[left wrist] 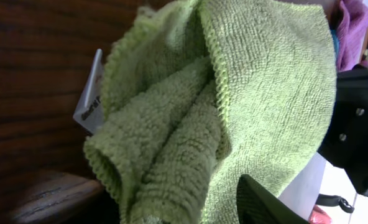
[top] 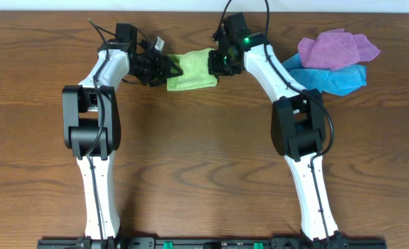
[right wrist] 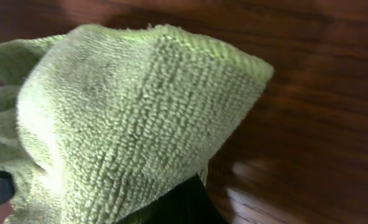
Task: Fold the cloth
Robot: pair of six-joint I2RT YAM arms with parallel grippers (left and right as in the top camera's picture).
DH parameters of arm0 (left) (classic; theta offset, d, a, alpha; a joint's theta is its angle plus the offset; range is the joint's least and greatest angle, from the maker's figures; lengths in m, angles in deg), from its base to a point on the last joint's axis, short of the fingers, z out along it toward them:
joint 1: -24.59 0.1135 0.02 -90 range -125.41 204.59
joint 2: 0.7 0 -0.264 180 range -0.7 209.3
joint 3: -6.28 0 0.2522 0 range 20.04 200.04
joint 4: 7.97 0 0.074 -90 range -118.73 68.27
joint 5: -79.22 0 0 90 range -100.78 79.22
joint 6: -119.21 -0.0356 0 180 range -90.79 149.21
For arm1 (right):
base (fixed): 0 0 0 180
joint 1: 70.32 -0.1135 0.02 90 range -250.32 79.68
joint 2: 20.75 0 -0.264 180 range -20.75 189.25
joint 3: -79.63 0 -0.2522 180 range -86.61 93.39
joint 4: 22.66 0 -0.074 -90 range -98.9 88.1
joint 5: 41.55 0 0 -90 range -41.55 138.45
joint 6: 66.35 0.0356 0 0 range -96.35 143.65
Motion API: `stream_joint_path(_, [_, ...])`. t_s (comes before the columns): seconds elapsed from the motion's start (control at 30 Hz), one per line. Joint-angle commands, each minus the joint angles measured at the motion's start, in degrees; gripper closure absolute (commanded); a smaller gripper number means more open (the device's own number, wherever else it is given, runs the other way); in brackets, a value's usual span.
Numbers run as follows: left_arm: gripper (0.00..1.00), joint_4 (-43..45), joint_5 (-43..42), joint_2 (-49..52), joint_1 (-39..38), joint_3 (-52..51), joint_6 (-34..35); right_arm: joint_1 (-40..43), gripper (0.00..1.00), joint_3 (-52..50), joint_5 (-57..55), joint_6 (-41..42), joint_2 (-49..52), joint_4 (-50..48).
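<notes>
We are logging first the green cloth [left wrist: 234, 112], which is filling the left wrist view: it is bunching into thick upright folds with a stitched edge running down the middle, and a white label [left wrist: 91, 96] is sticking out at its left side. The left gripper [top: 164, 68] is still partly open at these folds at the cloth's left edge, with one dark finger [left wrist: 265, 205] showing below the fabric. In the right wrist view we are seeing the same cloth [right wrist: 128, 124] draping over a dark finger [right wrist: 184, 205], one corner poking out above the wood. The right gripper [top: 217, 62] is sitting over the cloth's right edge, its jaws are lying under fabric, and we cannot tell whether they are gripping. From overhead, the cloth [top: 191, 71] is lying as a compact rectangle between the two grippers, near the far edge of the brown wooden table [top: 204, 159]. We are also noting a purple cloth [top: 336, 48] overlapping a blue cloth [top: 332, 77], heaped together at the far right, apart from the green one.
</notes>
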Motion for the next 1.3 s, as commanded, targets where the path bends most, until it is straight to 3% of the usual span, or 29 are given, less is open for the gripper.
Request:
stream_joint_path(0.0, [0.42,-0.5,3.0,2.7,-0.5,-0.6,-0.2,-0.5,0.99,0.0,3.8,0.9,0.5,-0.4])
stream_joint_path(0.13, [0.37,-0.5,3.0,2.7,-0.9,-0.6,-0.2,-1.4,0.99,0.0,4.6,1.1,0.5,-0.5])
stream_joint_path(0.23, [0.41,-0.6,3.0,2.7,-1.2,-0.6,-0.2,-1.9,0.99,0.0,4.6,1.1,0.5,-0.8])
stream_joint_path(0.53, [0.94,-0.2,3.1,2.7,-1.5,-0.6,-0.3,-2.0,0.99,0.0,5.7,1.1,0.5,-1.0])
stream_joint_path(0.77, [0.94,1.2,0.0,2.7,0.8,1.5,0.2,0.9,0.99,1.3,5.6,1.0,-2.6,0.5])
stream_joint_path(0.97, [0.94,1.2,-4.0,2.6,8.1,12.2,7.2,5.9,0.99,2.5,5.6,-0.5,-9.5,2.4])
stream_joint_path(1.13, [0.94,4.6,-4.9,2.6,17.0,23.9,18.3,7.1,0.98,2.5,5.4,-1.6,-13.4,5.3])
stream_joint_path(1.27, [0.94,14.6,-5.0,2.6,25.7,27.0,34.5,6.9,0.99,2.5,5.2,-2.2,-14.8,6.4])
